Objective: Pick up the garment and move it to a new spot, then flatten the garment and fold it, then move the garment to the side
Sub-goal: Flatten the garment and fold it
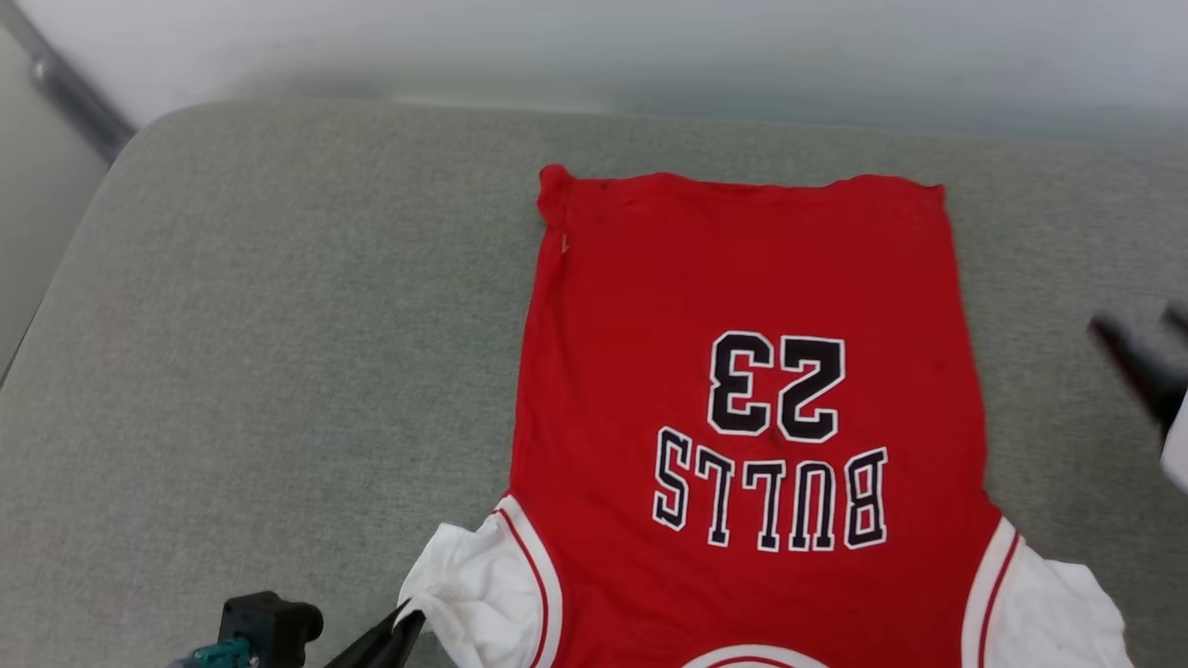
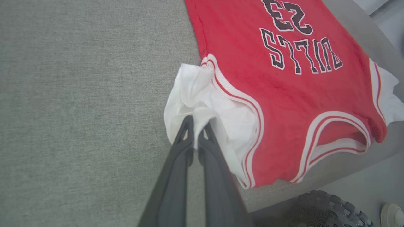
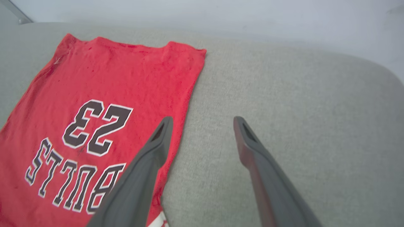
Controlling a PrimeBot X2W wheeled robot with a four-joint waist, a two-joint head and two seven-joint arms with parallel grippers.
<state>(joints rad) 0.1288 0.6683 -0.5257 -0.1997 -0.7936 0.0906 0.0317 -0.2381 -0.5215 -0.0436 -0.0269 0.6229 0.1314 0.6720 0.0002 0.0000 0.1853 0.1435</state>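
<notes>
garment (image 1: pixel 742 278) lies flat on grey padded worktop (image 1: pixel 278 325), lettering (image 1: pixel 770 492) face up and upside down in head view, hem at far side. left gripper (image 2: pixel 196 123): jaws clamped on bunched white sleeve (image 2: pixel 195 91) at garment's left. right gripper (image 3: pixel 203 121) hovers by garment's right edge, jaws wide apart, holding nothing.

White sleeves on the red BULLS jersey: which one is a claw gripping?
The bunched white fabric sleeve on the robot's left, pinched in the shut left claw. The right sleeve lies free; the right claw hangs open.
</notes>
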